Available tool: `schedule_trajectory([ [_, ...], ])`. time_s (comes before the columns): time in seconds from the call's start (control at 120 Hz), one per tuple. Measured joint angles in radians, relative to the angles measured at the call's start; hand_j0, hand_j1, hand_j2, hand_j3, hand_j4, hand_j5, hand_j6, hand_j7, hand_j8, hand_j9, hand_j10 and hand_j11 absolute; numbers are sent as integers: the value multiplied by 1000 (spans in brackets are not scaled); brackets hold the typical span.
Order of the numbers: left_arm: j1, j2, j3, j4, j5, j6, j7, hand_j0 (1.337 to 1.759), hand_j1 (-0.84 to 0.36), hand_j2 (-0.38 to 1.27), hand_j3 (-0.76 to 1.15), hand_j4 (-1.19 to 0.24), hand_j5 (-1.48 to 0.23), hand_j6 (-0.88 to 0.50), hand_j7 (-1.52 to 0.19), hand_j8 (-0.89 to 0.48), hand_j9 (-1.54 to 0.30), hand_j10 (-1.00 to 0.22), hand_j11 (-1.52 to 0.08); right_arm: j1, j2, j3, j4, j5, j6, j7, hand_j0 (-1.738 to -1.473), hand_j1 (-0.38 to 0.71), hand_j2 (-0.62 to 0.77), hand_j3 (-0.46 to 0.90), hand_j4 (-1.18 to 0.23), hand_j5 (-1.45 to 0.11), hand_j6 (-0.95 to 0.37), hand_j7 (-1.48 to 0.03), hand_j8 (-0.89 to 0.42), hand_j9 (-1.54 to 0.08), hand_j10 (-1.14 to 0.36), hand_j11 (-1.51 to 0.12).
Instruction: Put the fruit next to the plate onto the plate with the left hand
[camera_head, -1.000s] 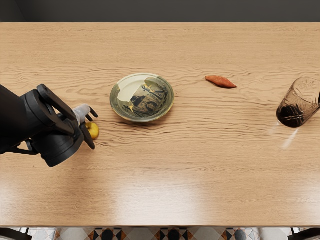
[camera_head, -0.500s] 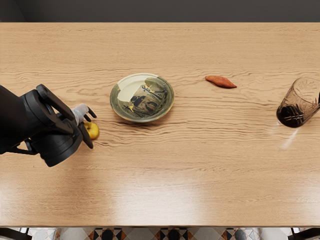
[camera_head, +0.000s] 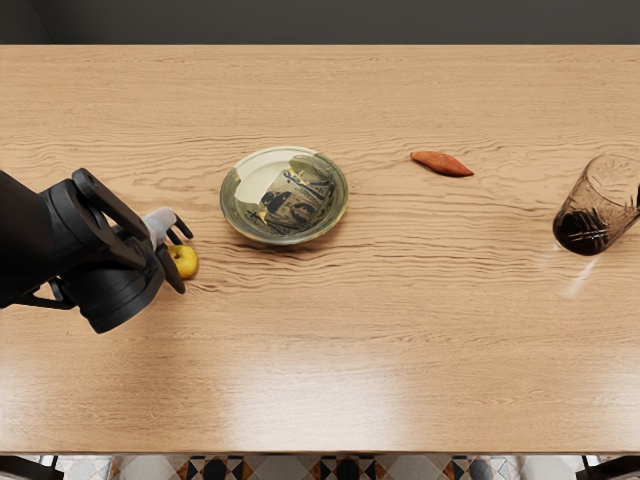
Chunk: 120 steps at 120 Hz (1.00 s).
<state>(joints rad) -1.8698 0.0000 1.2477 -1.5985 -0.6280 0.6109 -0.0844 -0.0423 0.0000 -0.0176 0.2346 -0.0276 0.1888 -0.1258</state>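
Head view: left robot hand (camera_head: 162, 247) around fruit (camera_head: 185, 262) beside plate (camera_head: 231, 206).

Small round yellow fruit (camera_head: 185, 262): plain yellow. Round ceramic plate (camera_head: 284, 196): cream-olive glaze, dark blue-black blotches. Tapered orange-red vegetable (camera_head: 441, 163): unpatterned. Clear glass cup (camera_head: 597, 205): smoky brown. Wooden table (camera_head: 400, 330): light tan, wavy grain.

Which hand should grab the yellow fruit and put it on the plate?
Left. The left hand is right at the fruit, which lies just left of the plate. The right arm barely shows at the right edge of the picture.
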Motion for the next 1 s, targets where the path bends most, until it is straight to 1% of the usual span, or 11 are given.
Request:
schedule_trajectory([
  [0.533, 8, 0, 4, 12, -2, 0, 0, 1658, -122, 79, 0, -392, -510, -392, -510, -392, -510, -392, -510, 0, 0, 0, 0, 0, 0, 0, -1658, -331, -3, 0, -15, -19, -15, -19, -15, -19, -15, -19],
  [0.767, 8, 0, 3, 12, 1, 0, 23, 1658, -227, 96, 0, -480, -623, -479, -624, -480, -624, -480, -624, 0, 0, 0, 0, 0, 0, 0, -1658, -331, -3, 0, -15, -19, -14, -19, -15, -19, -15, -19],
  [0.925, 14, 0, -5, 13, 2, 1, 27, 1658, -263, 104, 0, -518, -656, -477, -665, -513, -665, -513, -665, 0, 0, 0, 0, 0, 0, 0, -1658, -331, -3, 0, -15, -19, -14, -19, -15, -19, -15, -19],
  [1.0, 13, 0, -23, 12, 6, 0, 27, 1658, -283, 142, 0, -546, -695, -463, -703, -541, -703, -541, -702, 0, 0, 0, 0, 0, 0, 0, -1658, -331, -3, 0, -15, -19, -14, -19, -15, -19, -15, -19],
])
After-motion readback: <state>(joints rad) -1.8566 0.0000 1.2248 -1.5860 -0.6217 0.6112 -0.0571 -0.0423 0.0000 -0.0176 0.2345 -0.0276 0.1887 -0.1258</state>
